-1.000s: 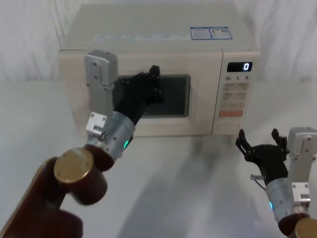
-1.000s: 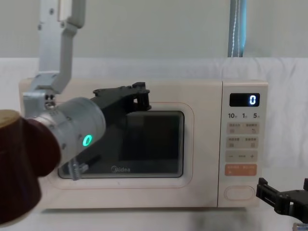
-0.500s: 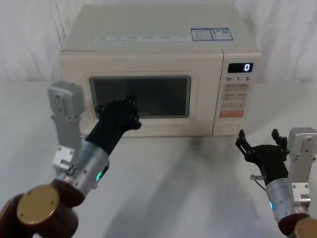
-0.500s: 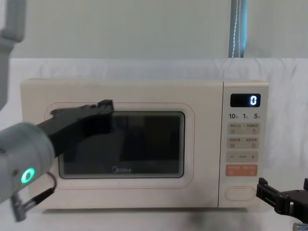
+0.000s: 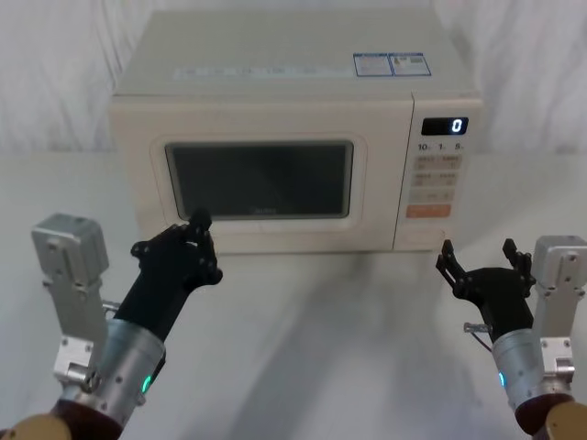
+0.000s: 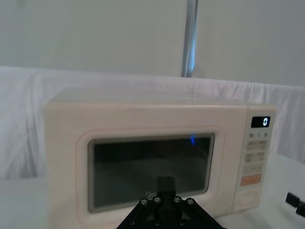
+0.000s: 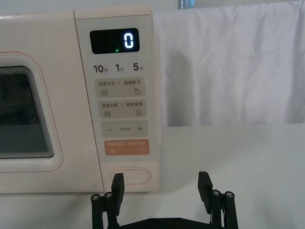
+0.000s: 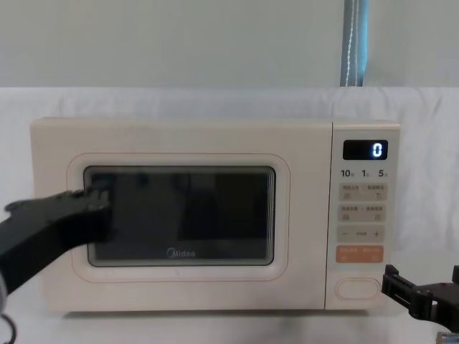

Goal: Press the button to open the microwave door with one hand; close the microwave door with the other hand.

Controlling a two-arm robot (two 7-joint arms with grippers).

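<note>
Just ahead of our right gripper (image 7: 162, 188), whose fingers are standing spread, the button (image 7: 130, 176) is lying crosswise on the microwave, while our left gripper (image 5: 179, 249), fingers pressed together, is hanging before the shut door (image 5: 260, 179).

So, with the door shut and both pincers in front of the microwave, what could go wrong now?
1. The left pincer sits low near the microwave door; a careless move might bump the window.
2. The right pincer is open and in front of the button; drifting forward, a finger could press it and pop the door open.
3. The orange key lies just above the button, so a high press may hit it instead.
</note>
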